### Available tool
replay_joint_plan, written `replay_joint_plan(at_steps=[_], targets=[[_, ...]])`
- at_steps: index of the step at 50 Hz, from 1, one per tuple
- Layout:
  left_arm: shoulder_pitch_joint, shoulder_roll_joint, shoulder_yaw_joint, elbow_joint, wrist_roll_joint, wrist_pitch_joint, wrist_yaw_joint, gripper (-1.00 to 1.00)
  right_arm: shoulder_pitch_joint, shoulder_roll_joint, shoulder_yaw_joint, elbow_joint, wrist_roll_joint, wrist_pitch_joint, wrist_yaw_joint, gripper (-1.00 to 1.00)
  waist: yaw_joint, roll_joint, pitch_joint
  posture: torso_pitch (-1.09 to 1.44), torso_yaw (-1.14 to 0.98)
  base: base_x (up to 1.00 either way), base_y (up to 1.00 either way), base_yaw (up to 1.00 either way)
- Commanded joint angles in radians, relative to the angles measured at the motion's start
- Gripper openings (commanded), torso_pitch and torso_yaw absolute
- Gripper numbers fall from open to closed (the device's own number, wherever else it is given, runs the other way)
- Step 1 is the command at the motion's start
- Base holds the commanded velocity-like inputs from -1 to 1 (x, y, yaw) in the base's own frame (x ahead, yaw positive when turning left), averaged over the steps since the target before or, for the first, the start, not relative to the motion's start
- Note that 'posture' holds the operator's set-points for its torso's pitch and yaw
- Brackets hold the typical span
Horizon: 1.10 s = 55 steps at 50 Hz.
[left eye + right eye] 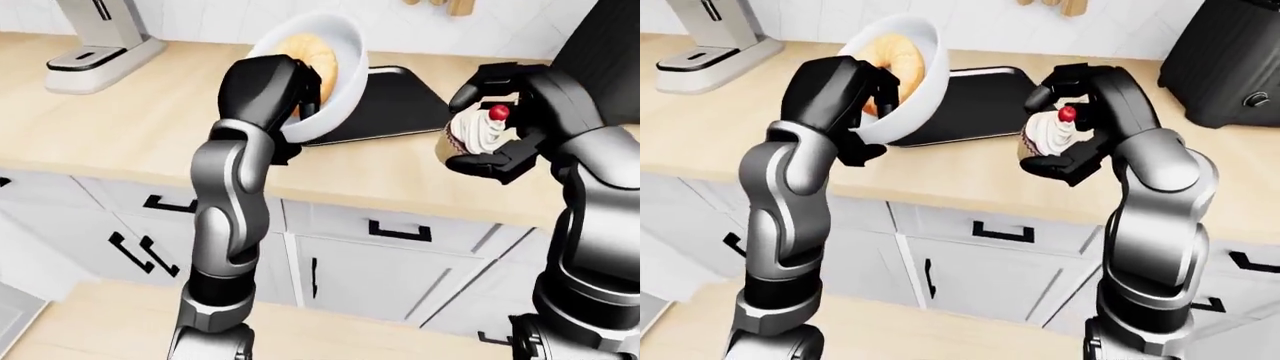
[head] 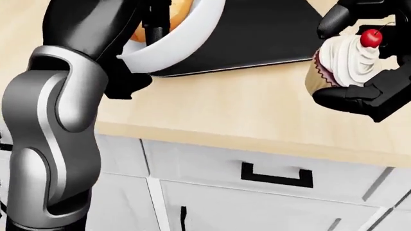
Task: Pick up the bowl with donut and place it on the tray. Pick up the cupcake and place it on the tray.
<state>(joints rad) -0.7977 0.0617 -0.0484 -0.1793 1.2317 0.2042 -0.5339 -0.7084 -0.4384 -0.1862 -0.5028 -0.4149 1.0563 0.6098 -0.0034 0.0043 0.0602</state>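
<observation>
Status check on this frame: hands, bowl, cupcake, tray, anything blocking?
Left hand shut on bowl with donut, tilted, held above the counter. Right hand shut on cupcake, upright. Both off the tray; tray bare, nothing blocking.

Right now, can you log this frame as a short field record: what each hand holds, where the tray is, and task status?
left hand: shut on bowl, tilted, donut inside
right hand: shut on cupcake, upright, cherry on top
tray: black, on wooden counter, nothing resting on it
bowl position: held over tray's left end, not set down
cupcake position: held beside tray's right end
other: coffee machine
</observation>
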Motion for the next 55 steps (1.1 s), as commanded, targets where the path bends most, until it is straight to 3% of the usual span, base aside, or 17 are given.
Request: replay_joint_plan(at_steps=[1, 8, 11, 13, 14, 17, 21, 24, 28, 29, 31, 34, 38, 47, 48, 50, 55], targets=[[-0.050, 0.003, 0.012, -0.067, 0.011, -0.007, 0.059, -1.00, -0.032, -0.018, -0.014, -0.028, -0.006, -0.017, -0.012, -1.00, -0.003, 0.002, -0.046, 0.00, 0.00, 0.16, 0.00, 0.00], [-0.057, 0.004, 0.012, -0.062, 0.011, -0.007, 0.060, -1.00, -0.029, -0.018, -0.014, -0.021, 0.001, -0.027, -0.016, -1.00, -0.002, -0.002, -0.035, 0.00, 0.00, 0.24, 0.00, 0.00], [-0.056, 0.004, 0.012, -0.065, 0.011, -0.007, 0.059, -1.00, -0.031, -0.021, -0.011, -0.030, -0.001, -0.016, -0.012, -1.00, 0.009, -0.041, -0.025, 0.00, 0.00, 0.32, 0.00, 0.00], [-0.060, 0.005, 0.014, -0.066, 0.010, -0.006, 0.057, -1.00, -0.030, -0.020, -0.013, -0.027, 0.000, -0.022, -0.014, -1.00, 0.011, -0.105, -0.044, 0.00, 0.00, 0.31, 0.00, 0.00], [-0.061, 0.006, 0.014, -0.066, 0.009, -0.005, 0.056, -1.00, -0.030, -0.020, -0.013, -0.027, 0.000, -0.022, -0.015, -1.00, 0.007, -0.069, -0.032, 0.00, 0.00, 0.31, 0.00, 0.00], [-0.067, 0.012, 0.018, -0.071, 0.009, -0.003, 0.047, -1.00, -0.039, -0.026, -0.010, -0.032, -0.002, -0.010, -0.010, -1.00, 0.009, -0.069, -0.032, 0.00, 0.00, 0.32, 0.00, 0.00], [-0.076, 0.020, 0.022, -0.090, 0.010, 0.005, 0.026, -1.00, -0.051, -0.032, -0.009, -0.037, -0.003, -0.002, -0.005, -1.00, 0.007, -0.023, -0.014, 0.00, 0.00, 0.23, 0.00, 0.00], [-0.083, 0.025, 0.025, -0.096, 0.008, 0.006, 0.018, -1.00, -0.067, -0.041, -0.005, -0.044, -0.007, 0.014, 0.006, -1.00, -0.002, 0.021, -0.031, 0.00, 0.00, 0.00, 0.00, 0.00], [-0.092, 0.028, 0.028, -0.110, 0.011, 0.013, 0.003, -1.00, -0.092, -0.060, -0.005, -0.048, -0.013, 0.039, 0.023, -1.00, -0.003, -0.011, -0.031, 0.00, 0.00, 0.00, 0.00, 0.00], [-0.092, 0.029, 0.028, -0.112, 0.012, 0.015, 0.000, -1.00, -0.092, -0.057, -0.004, -0.045, -0.013, 0.037, 0.022, -1.00, 0.000, -0.003, -0.058, 0.00, 0.00, 0.10, 0.00, 0.00], [-0.093, 0.031, 0.030, -0.108, 0.009, 0.013, 0.004, -1.00, -0.091, -0.056, -0.003, -0.045, -0.015, 0.035, 0.022, -1.00, 0.012, 0.008, -0.031, 0.00, 0.00, 0.11, 0.00, 0.00], [-0.096, 0.034, 0.032, -0.114, 0.008, 0.017, -0.002, -1.00, -0.093, -0.055, -0.007, -0.047, -0.015, 0.034, 0.023, -1.00, 0.019, 0.007, -0.038, 0.00, 0.00, 0.10, 0.00, 0.00], [-0.101, 0.037, 0.032, -0.120, 0.009, 0.021, -0.009, -1.00, -0.096, -0.054, -0.008, -0.044, -0.012, 0.028, 0.021, -1.00, 0.029, -0.080, -0.015, 0.00, 0.00, 0.00, 0.00, 0.00], [-0.104, 0.044, 0.036, -0.122, 0.008, 0.022, -0.015, -1.00, -0.093, -0.051, -0.007, -0.042, -0.013, 0.029, 0.020, -1.00, 0.007, 0.007, -0.025, 0.00, 0.00, 0.03, 0.00, 0.00], [-0.106, 0.046, 0.037, -0.123, 0.007, 0.023, -0.017, -1.00, -0.095, -0.050, -0.007, -0.039, -0.012, 0.025, 0.018, -1.00, 0.006, 0.005, -0.006, 0.00, 0.00, 0.00, 0.00, 0.00], [-0.109, 0.048, 0.038, -0.127, 0.007, 0.024, -0.022, -1.00, -0.098, -0.049, -0.007, -0.037, -0.011, 0.022, 0.016, -1.00, 0.002, -0.006, -0.033, 0.00, 0.00, 0.00, 0.00, 0.00], [-0.104, 0.048, 0.037, -0.127, 0.006, 0.022, -0.018, -1.00, -0.109, -0.057, -0.004, -0.047, -0.013, 0.037, 0.024, -1.00, 0.002, -0.025, -0.036, 0.00, 0.00, 0.00, 0.00, 0.00]])
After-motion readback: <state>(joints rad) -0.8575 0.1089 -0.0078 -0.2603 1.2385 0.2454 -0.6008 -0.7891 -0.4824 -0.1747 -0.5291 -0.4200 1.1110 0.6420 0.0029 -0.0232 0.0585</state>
